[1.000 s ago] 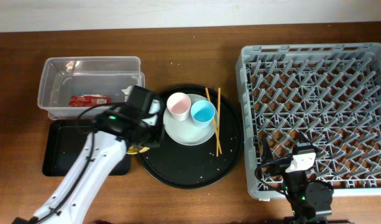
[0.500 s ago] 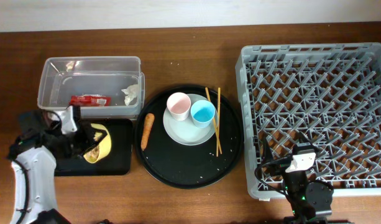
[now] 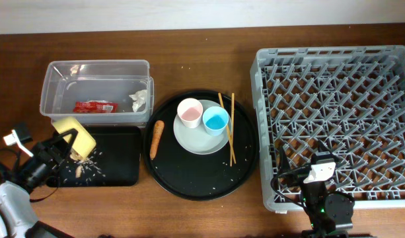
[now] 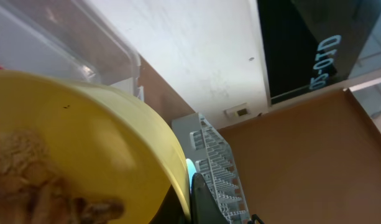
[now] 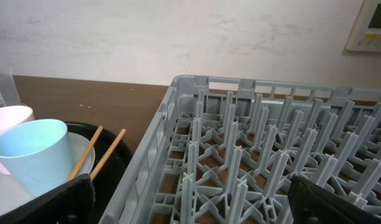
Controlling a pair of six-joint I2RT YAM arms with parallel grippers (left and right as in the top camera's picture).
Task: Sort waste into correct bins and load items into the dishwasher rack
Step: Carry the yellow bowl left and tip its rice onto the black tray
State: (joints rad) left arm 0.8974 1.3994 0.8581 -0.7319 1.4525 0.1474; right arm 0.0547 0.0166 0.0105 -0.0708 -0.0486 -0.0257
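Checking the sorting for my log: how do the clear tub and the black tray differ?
The tub is clear and deep-walled; the tray is black and shallow. The tub holds a red wrapper and a tissue; the tray holds scattered scraps. Both are rectangular and sit next to each other, left of the round tray.

The brown wooden table (image 3: 189, 59) has a smooth, slightly shiny finish. The clear rectangular tub (image 3: 96, 64) is glossy transparent plastic; the red snack wrapper (image 3: 94, 106) looks like shiny foil, the crumpled white tissue (image 3: 139, 100) like soft paper. I see the large grey lattice rack (image 5: 240, 84) as matt plastic. The yellow round bowl (image 4: 103, 143) seems smooth plastic with a soft gloss. The two thin chopsticks (image 3: 231, 132) are bare, matt wood.
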